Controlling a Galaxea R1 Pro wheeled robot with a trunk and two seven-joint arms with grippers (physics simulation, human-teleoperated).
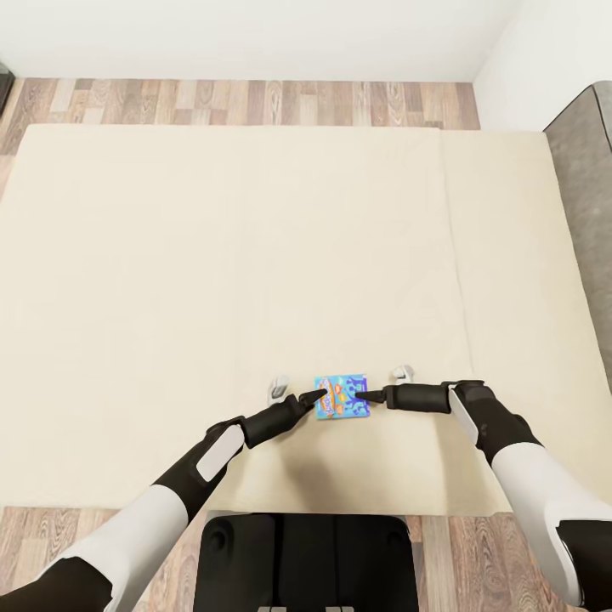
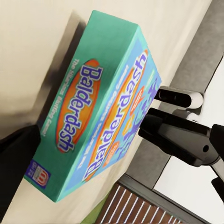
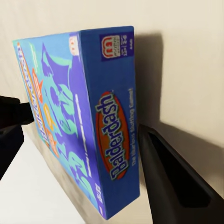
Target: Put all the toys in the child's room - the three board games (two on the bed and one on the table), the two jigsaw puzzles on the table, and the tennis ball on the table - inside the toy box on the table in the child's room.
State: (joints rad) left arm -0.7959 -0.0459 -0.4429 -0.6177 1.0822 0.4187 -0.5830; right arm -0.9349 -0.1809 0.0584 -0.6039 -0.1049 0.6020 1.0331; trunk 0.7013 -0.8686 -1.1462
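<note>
the beige bed (image 1: 255, 280) is filling the head view, a strip of wood-plank floor (image 1: 255, 100) and white wall (image 1: 255, 38) lying at 12 o'clock and a grey headboard (image 1: 586, 195) at 3 o'clock. at about 6 o'clock the blue board game (image 1: 342, 396) is sitting between the left gripper (image 1: 316, 398) and right gripper (image 1: 364, 395), each open around a side; i cannot tell how wide either is standing.

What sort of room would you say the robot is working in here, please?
Most likely a bedroom: a wide plain beige mattress takes up most of the head view, with light wood-plank flooring and white walls beyond. The blue Balderdash board game box lying between both grippers suggests a child's room.
</note>
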